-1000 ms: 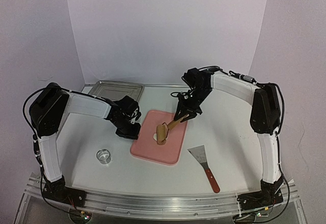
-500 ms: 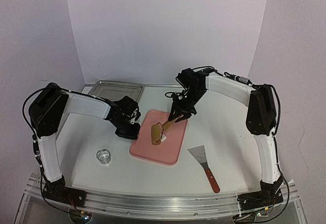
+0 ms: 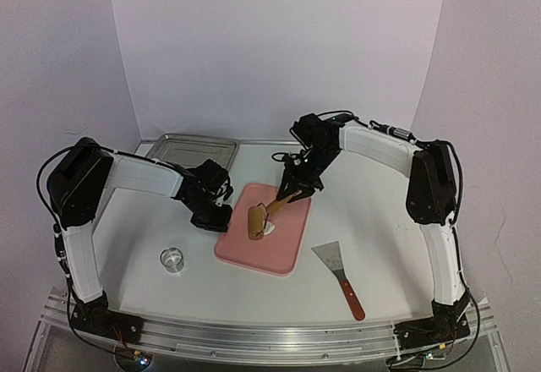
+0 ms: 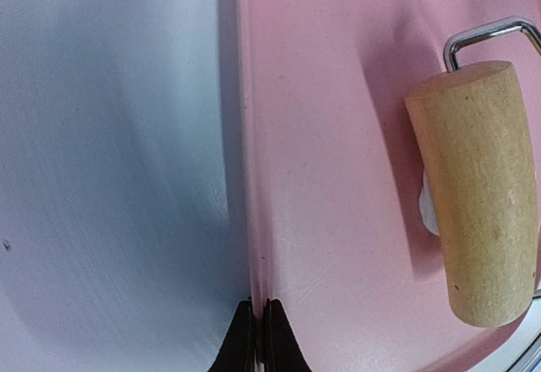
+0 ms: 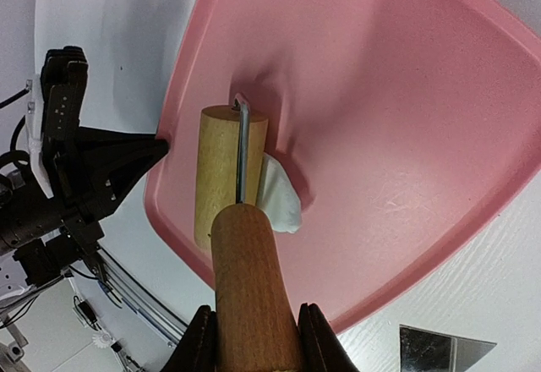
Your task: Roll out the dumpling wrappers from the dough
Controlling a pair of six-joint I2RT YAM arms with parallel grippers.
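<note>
Near the tabletop's [image 3: 380, 220] front edge lie a small shiny metal ring cutter [image 3: 172, 259], left, and a red-handled flat steel scraper [image 3: 340, 276], right, both apart from the smooth pink round-cornered board [image 3: 258, 254]. On the board, a pale wooden roller [image 3: 255, 222] half-covers a thin white dough wrapper [image 3: 270, 230]. The right pincer [image 5: 254, 338] clamps the roller's handle. The left pincer [image 4: 255, 342], closed, grips the board's left edge. A rimmed steel tray [image 3: 193, 148] sits farthest.

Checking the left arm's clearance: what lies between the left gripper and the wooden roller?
Only bare pink mat. In the left wrist view the left gripper grips the mat's edge, and nothing stands between it and the wooden roller.
</note>
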